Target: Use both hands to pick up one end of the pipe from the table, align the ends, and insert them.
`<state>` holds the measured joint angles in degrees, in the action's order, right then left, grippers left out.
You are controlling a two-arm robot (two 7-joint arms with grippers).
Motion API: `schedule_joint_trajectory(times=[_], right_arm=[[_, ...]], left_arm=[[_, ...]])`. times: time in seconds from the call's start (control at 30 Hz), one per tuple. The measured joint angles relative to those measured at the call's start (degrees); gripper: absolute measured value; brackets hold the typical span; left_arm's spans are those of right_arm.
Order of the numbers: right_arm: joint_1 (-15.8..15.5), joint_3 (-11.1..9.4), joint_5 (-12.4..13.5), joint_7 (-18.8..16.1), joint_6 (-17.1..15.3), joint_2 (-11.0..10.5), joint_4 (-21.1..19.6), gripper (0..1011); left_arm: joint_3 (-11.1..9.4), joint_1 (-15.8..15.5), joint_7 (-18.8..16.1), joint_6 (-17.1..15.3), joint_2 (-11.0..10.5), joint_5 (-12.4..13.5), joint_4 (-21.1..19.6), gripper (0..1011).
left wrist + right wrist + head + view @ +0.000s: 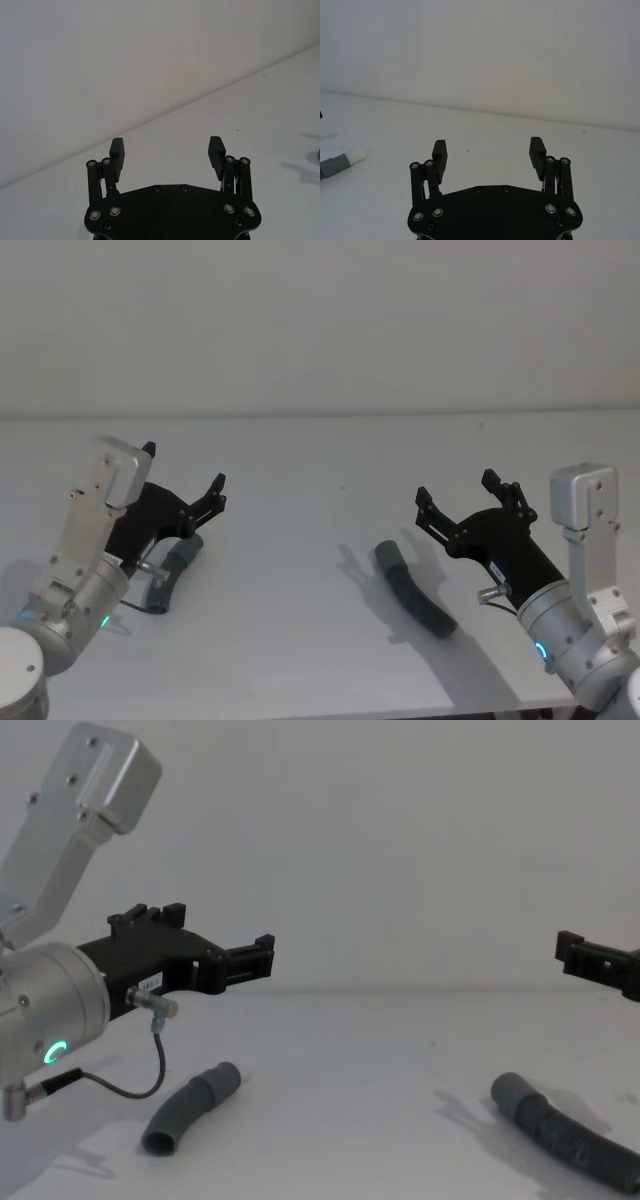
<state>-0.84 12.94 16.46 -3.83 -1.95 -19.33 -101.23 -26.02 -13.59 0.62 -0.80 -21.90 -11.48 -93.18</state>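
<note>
- On the white table (300, 455), the short curved hose piece (182, 558) lies beneath the raised left gripper (184, 467), whose fingers are spread wide and hold nothing.
- Toward the right, the ribbed hose (415, 592) rests below the right gripper (457, 488) and slightly to its inner side; this gripper is also spread wide and empty.
- Both hose pieces lie well apart, touched by neither gripper.
</note>
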Motion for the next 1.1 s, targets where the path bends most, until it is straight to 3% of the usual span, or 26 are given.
schedule_joint_trajectory(times=[1.1], right_arm=[[0.0, 0.0, 0.0, 0.0, 0.0, 0.0, 0.0, 1000]], left_arm=[[0.0, 0.0, 0.0, 0.0, 0.0, 0.0, 0.0, 1001]])
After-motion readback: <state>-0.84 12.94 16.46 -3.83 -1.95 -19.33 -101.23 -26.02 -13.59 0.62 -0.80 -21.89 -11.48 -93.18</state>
